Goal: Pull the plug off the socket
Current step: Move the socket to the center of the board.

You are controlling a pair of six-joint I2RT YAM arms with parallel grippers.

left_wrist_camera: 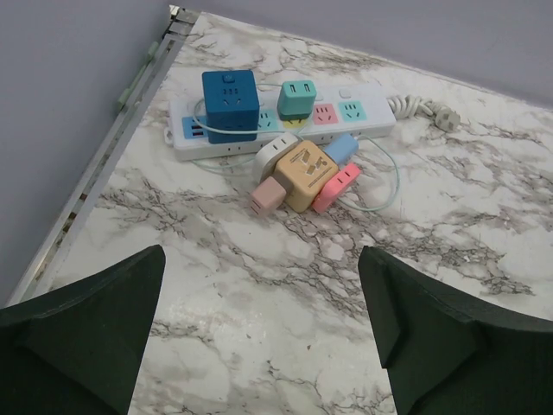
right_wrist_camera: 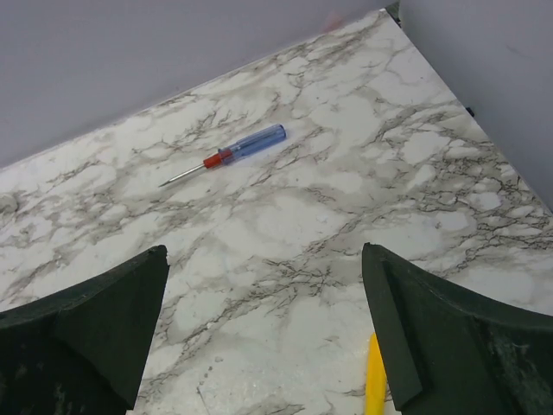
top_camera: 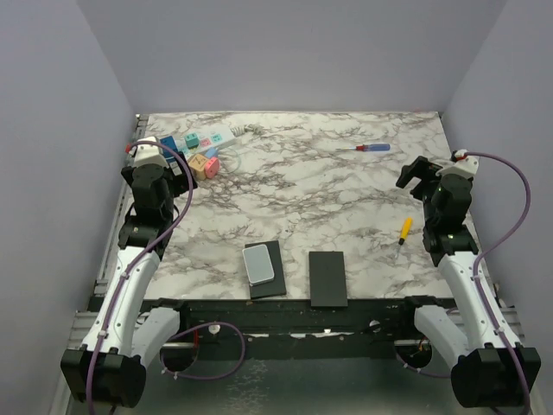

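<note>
Evidently, the socket [left_wrist_camera: 378, 118] lay upper centre of the left wrist view, a blue plug [left_wrist_camera: 230, 105] seated in it; the left claw [left_wrist_camera: 261, 259] and right claw [right_wrist_camera: 265, 251] gaped wide, ready to reach.

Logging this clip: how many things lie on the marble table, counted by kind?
Power strip: 1
Adapters: 7 (dark blue cube, teal cube, tan cube, white plug, mauve plug, light blue plug, pink plug)
Screwdrivers: 2 (blue screwdriver, yellow screwdriver)
Black pads: 2 ()
Grey slab: 1
Total: 13
</note>
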